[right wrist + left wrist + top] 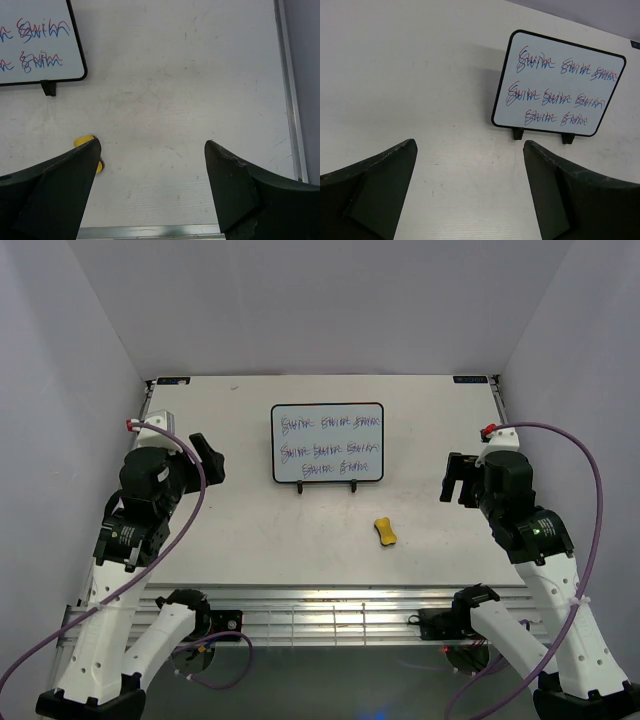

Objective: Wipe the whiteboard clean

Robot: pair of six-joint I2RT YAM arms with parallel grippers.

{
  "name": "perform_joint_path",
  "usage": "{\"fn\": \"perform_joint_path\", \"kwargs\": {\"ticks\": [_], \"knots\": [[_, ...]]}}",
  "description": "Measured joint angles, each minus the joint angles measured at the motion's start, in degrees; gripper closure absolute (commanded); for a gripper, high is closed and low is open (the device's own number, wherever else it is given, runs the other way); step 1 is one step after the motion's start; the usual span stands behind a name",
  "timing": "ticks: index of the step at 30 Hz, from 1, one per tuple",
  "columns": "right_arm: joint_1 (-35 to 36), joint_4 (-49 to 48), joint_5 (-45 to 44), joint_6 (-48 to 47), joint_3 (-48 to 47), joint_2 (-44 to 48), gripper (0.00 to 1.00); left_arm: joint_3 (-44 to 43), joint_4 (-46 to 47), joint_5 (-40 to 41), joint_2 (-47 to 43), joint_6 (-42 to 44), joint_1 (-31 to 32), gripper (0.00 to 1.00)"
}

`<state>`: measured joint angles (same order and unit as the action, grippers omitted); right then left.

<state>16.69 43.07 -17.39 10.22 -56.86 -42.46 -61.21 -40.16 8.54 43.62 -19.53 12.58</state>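
yellow eraser (pixel 385 531) untouched, near-right of propped whiteboard (pixel 327 443). left gripper (pixel 470 145), right gripper (pixel 152 143) wide, holding nothing. likely tips off stand (pixel 300 487) under hard wiping.

White table, two items on it.
The table (pixel 230 530) was off-white and scuffed, with a metal rail (pixel 300 592) along its near edge. The whiteboard (pixel 327 443) stood mid-table toward the back on small black stand feet (pixel 299 487), with three lines of red and purple scribble. The yellow eraser (pixel 386 531) lay flat nearer the front, slightly right, apart from the board.
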Motion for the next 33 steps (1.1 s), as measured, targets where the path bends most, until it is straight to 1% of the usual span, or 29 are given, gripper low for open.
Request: {"fn": "perform_joint_path", "kwargs": {"ticks": [4, 8, 13, 16, 18, 21, 23, 29, 33], "knots": [[0.0, -0.33, -0.09, -0.13, 0.02, 0.17, 0.1, 0.0, 0.74, -3.26, -0.09, 0.2, 0.0, 0.02], [0.02, -1.44, 0.66, -0.13, 0.24, 0.74, 0.1, 0.0, 3.5, -10.75, 0.9, 0.55, -0.04, 0.02], [0.02, -3.76, 4.72, -0.09, 2.6, 2.82, 0.1, 1.33, 12.13, -21.31, 5.75, 0.55, -0.04, 0.02], [0.02, -5.75, 8.39, -0.04, 4.52, 5.14, 0.1, 1.46, 18.32, -25.99, 13.35, 0.61, -0.24, 0.02], [0.02, -6.95, 10.67, 0.04, 5.73, 6.29, 0.1, 0.9, 22.69, -29.35, 20.61, 0.61, -1.07, 0.02], [0.02, -8.35, 14.29, 0.26, 7.06, 7.78, 0.1, -0.04, 28.7, -34.42, 32.22, 0.52, -3.34, 0.02], [0.02, -9.07, 17.29, 0.52, 7.39, 7.87, 0.1, -0.04, 33.46, -38.99, 38.34, 0.26, -5.62, 0.02], [0.02, -10.38, 24.02, 1.01, 9.53, 8.02, 0.1, -1.16, 48.96, -53.27, 50.27, -1.05, -11.85, 0.02], [0.07, -10.23, 25.88, 0.96, 10.88, 8.31, 0.1, -3.74, 56.65, -61.2, 58.55, -1.64, -12.24, 0.02]]}}
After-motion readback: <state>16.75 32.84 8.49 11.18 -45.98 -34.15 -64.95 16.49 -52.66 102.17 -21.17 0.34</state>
